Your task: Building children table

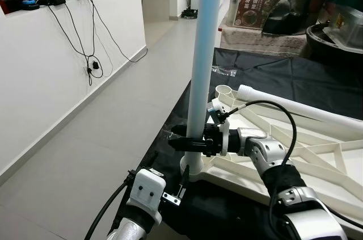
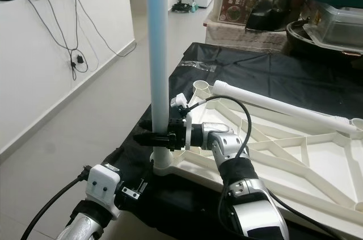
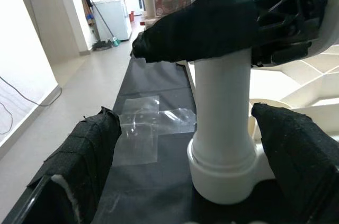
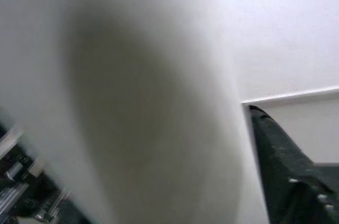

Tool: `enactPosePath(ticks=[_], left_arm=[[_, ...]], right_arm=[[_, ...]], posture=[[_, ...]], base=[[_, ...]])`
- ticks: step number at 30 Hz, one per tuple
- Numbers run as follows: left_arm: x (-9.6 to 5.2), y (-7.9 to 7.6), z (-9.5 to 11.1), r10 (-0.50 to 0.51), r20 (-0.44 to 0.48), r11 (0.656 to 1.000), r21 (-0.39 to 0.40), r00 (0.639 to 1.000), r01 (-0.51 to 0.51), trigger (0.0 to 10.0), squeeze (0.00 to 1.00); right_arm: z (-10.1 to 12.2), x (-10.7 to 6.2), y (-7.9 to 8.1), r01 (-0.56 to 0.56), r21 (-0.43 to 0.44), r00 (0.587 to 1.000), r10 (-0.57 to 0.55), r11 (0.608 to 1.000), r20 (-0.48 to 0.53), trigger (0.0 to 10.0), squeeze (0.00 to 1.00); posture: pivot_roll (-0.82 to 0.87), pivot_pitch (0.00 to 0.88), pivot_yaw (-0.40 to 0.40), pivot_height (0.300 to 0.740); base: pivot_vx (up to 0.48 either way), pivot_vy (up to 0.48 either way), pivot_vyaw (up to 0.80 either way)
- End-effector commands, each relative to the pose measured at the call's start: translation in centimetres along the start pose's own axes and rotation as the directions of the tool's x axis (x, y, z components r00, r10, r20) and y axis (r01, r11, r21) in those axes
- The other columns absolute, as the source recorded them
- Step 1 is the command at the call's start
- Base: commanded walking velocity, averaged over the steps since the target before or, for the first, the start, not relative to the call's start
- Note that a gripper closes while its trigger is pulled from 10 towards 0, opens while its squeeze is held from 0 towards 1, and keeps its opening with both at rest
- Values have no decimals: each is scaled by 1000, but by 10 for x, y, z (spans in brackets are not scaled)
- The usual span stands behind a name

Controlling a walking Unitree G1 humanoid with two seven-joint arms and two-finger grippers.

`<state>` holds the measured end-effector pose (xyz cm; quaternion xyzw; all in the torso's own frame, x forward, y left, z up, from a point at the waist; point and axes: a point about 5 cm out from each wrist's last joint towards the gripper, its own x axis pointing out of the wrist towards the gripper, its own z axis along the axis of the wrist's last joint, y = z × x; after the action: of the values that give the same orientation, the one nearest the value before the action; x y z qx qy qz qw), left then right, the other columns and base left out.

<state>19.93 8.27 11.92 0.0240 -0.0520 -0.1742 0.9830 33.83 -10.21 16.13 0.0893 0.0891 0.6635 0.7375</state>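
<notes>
Right pincer (image 1: 180,142) clamped around upright pale-blue table leg (image 1: 203,58), seated in corner socket of white tabletop (image 1: 309,158) lying underside-up on black-covered worktop (image 1: 272,72). Left pincer (image 3: 190,155) spread wide, flanking the leg's base without touching.

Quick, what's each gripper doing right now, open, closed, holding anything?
Left gripper: open, fingers either side of the leg's base, not touching.
Right gripper: closed on the upright leg, low down.
</notes>
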Motion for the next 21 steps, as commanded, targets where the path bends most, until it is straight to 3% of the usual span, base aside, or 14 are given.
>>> enactPosePath(ticks=[1,8,9,10,11,12,13,15,16,17,18,19,21], left_arm=[[-1,-1,-6,2,-30,1000,-3,1000,-2,10000,0],[-2,-1,-6,3,-33,1000,-3,999,-3,10000,0],[-2,-1,-7,3,-34,1000,-4,999,-3,10000,0],[-2,-1,-7,3,-34,1000,-4,999,-3,10000,0],[-3,-1,-7,2,-36,1000,-4,999,-3,10000,0],[-3,-1,-7,2,-36,1000,-4,999,-3,10000,0],[-3,-1,-7,2,-37,1000,-5,999,-2,10000,0],[-3,-1,-7,2,-37,1000,-5,999,-2,10000,0],[-4,-1,-8,1,-39,1000,-5,999,-1,10000,0],[-4,-1,-8,1,-39,1000,-5,999,-1,10000,0],[-4,-1,-8,0,-40,1000,-5,999,0,10000,0],[-3,-1,-8,-1,-40,1000,-4,999,1,10000,0],[-3,-1,-8,-1,-40,1000,-4,999,1,10000,0]], right_arm=[[1,10,2,-46,5,999,46,999,-8,0,0],[0,14,0,47,-5,998,-47,999,47,0,0],[-2,17,-4,179,-22,981,-177,984,86,0,0],[-2,17,-4,179,-22,981,-177,984,86,0,0],[-4,17,-11,393,-25,912,-386,919,135,0,0],[-4,17,-11,393,-25,912,-386,919,135,0,0],[-5,6,-20,665,-10,734,-651,747,193,0,0],[-5,6,-20,665,-10,734,-651,747,193,0,0],[-7,-11,-25,851,3,512,-829,526,225,0,0],[-7,-11,-25,851,3,512,-829,526,225,0,0],[-9,-27,-25,946,24,307,-918,323,250,0,0],[-12,-39,-23,979,47,178,-950,196,255,0,0],[-12,-39,-23,979,47,178,-950,196,255,0,0]], posture=[[99,0,-33,740],[94,0,-33,740],[94,0,-33,740],[94,0,-33,740],[85,0,-25,740],[85,0,-25,740],[85,0,-25,740],[85,0,-25,740],[77,0,-20,740],[77,0,-20,740],[77,0,-20,740],[77,0,-20,740],[77,0,-20,740]], base=[[0,0,0],[0,0,0],[0,0,0],[0,0,0],[0,0,0],[0,0,0],[0,0,0],[0,0,0],[0,0,0],[0,0,0],[0,0,0],[0,0,0],[0,0,0]])
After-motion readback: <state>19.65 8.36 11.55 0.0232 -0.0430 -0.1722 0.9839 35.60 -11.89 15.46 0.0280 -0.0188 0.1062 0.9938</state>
